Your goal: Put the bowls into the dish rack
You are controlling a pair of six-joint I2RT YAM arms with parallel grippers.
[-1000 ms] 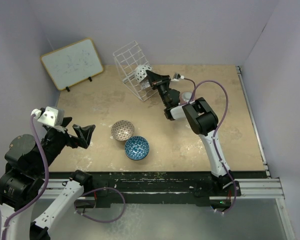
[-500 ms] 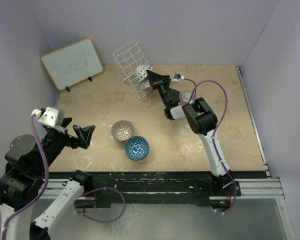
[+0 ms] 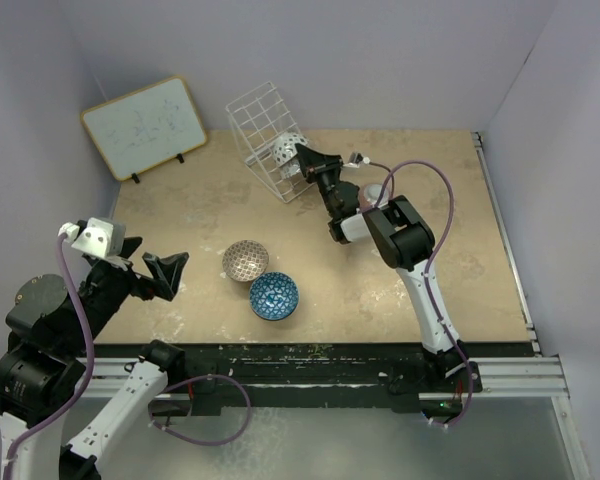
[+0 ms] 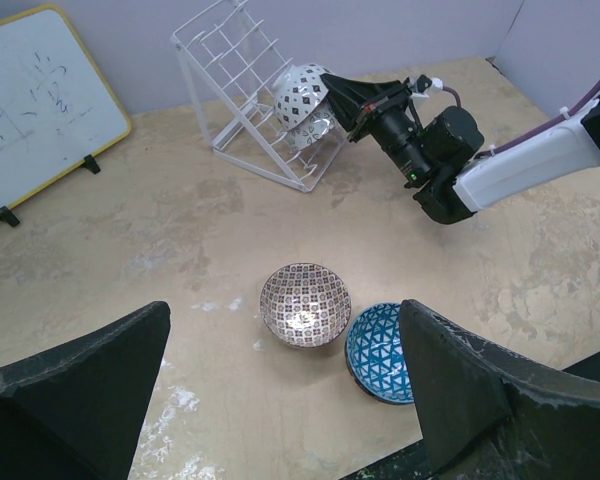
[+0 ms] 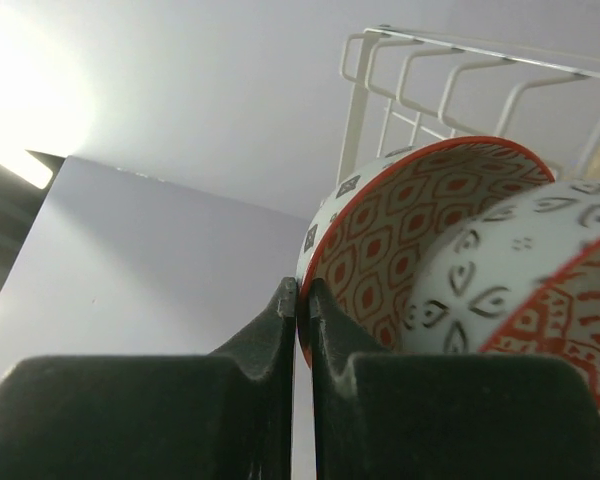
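The white wire dish rack (image 3: 258, 125) stands at the back of the table, also in the left wrist view (image 4: 230, 95) and the right wrist view (image 5: 430, 65). My right gripper (image 3: 303, 156) (image 5: 303, 292) is shut on the rim of a white patterned bowl with a red-patterned inside (image 5: 400, 235) (image 4: 300, 92), held in the rack. A second white bowl (image 5: 525, 270) lies against it. A brown patterned bowl (image 3: 245, 259) (image 4: 305, 303) and a blue bowl (image 3: 274, 295) (image 4: 378, 350) sit side by side on the table. My left gripper (image 3: 168, 268) (image 4: 285, 335) is open and empty, above the table left of them.
A wood-framed whiteboard (image 3: 145, 125) leans at the back left, beside the rack. The purple enclosure walls close in the back and both sides. The right arm (image 3: 400, 235) stretches across the table's middle right.
The right gripper has barely moved at the rack with the bowl. The left arm has barely moved.
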